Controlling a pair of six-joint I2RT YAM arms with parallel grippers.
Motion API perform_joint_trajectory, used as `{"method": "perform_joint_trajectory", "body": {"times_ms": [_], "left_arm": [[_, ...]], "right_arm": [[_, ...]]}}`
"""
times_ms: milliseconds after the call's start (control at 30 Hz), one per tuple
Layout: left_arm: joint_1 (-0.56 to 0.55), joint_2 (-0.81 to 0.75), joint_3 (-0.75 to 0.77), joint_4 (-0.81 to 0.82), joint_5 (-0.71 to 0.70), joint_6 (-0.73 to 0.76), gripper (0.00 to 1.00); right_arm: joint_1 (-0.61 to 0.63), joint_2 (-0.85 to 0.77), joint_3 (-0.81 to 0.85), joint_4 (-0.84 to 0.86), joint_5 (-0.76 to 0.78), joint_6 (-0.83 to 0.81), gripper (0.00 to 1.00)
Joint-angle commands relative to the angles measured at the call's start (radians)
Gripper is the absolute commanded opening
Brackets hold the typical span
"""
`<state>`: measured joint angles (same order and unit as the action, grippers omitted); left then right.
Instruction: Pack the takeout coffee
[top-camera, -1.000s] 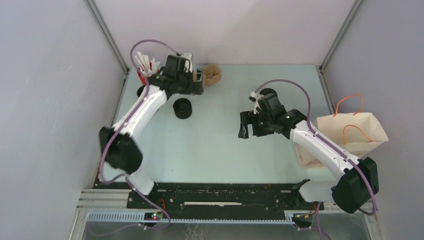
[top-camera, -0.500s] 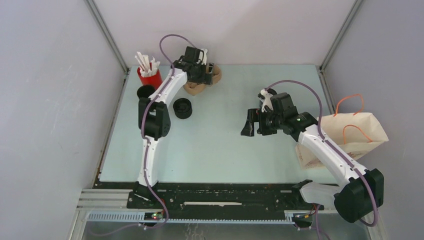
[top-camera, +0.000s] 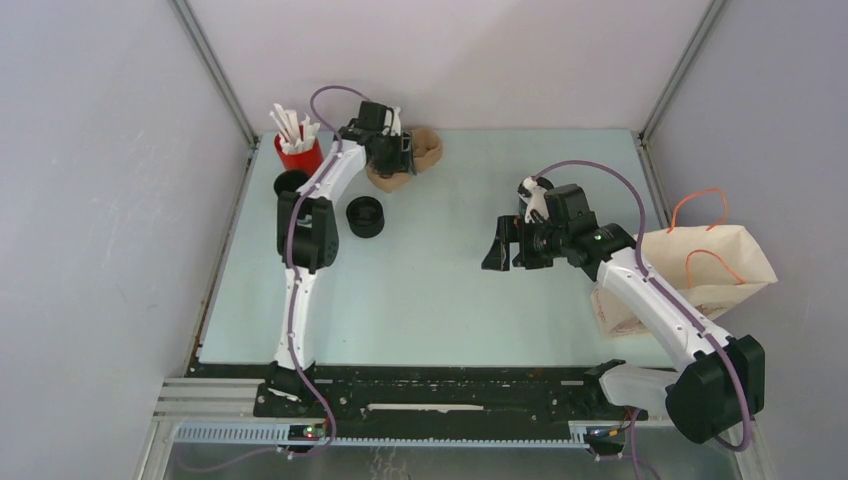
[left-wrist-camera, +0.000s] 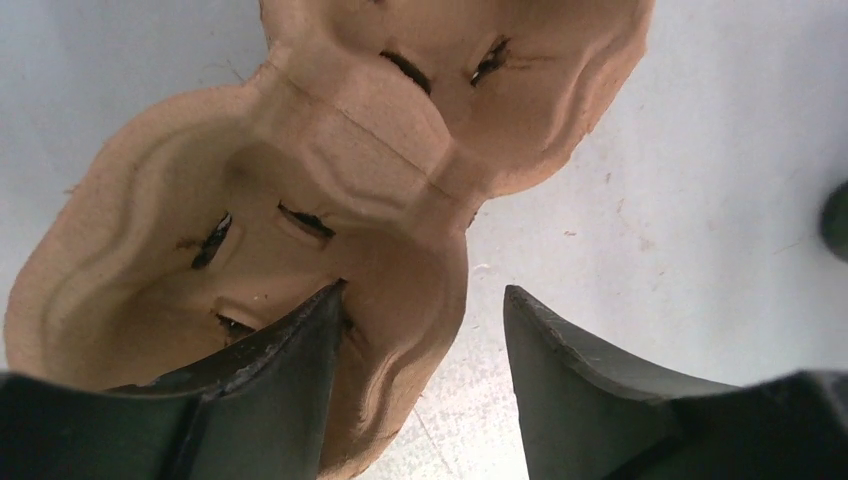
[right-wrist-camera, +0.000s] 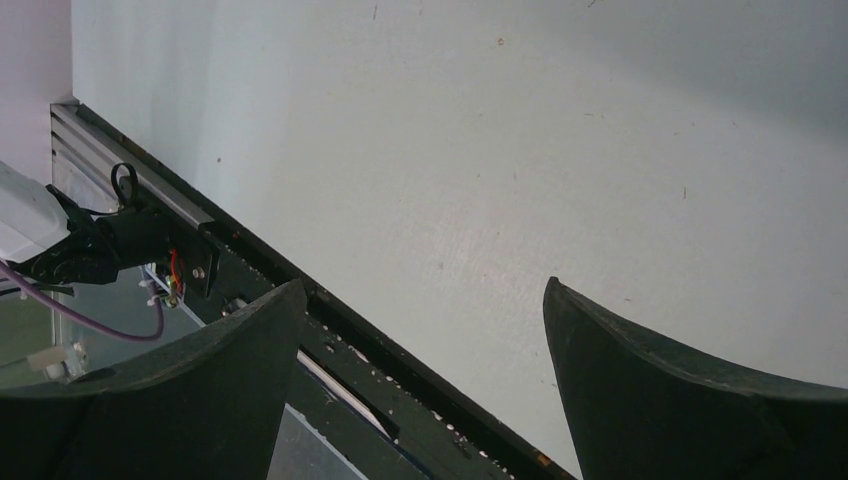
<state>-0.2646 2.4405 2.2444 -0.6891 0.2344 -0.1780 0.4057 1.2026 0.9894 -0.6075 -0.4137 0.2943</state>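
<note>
The left pincer (left-wrist-camera: 422, 295) stands over the moulded brown pulp cup carrier (left-wrist-camera: 330, 130) at the far side of the pale green worktop (top-camera: 450, 310). One finger sits down inside the nearer well against its wall and the other is outside, over the bare surface. The jaws are parted with a gap on the outer side, so the rim is straddled but not clamped. This looks like a line-up for pinching the carrier's wall, probably so the tray can be brought to where the drink can be set in it.

The small black tapered takeout coffee cup with a black lid (top-camera: 290, 183) stands untouched near the left edge, just beside the red cup of white sticks (top-camera: 300, 157). The squat black round piece (top-camera: 365, 216) sits a little nearer the middle.

The right pincer (right-wrist-camera: 422, 288) hangs wide open and empty above bare surface near the middle, likely waiting its turn. The brown paper bag with orange handles (top-camera: 715, 262) lies behind it at the right edge.

Count:
- One carrier with two wells
- One coffee cup
- One red cup holding several sticks
- One squat black piece
- One bag with two handles
</note>
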Motion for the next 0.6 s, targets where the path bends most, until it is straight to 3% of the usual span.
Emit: {"method": "perform_joint_trajectory", "body": {"times_ms": [0, 233, 567], "left_arm": [[0.015, -0.042, -0.002, 0.078, 0.124, -0.093, 0.65], [0.035, -0.033, 0.0, 0.087, 0.172, -0.141, 0.59], [0.048, -0.009, 0.042, 0.05, 0.162, -0.127, 0.41]], "right_arm": [[-0.005, 0.0, -0.001, 0.029, -0.022, -0.012, 0.97], [-0.005, 0.002, -0.006, 0.032, -0.03, -0.012, 0.96], [-0.005, 0.003, -0.006, 0.036, -0.036, -0.013, 0.96]]}}
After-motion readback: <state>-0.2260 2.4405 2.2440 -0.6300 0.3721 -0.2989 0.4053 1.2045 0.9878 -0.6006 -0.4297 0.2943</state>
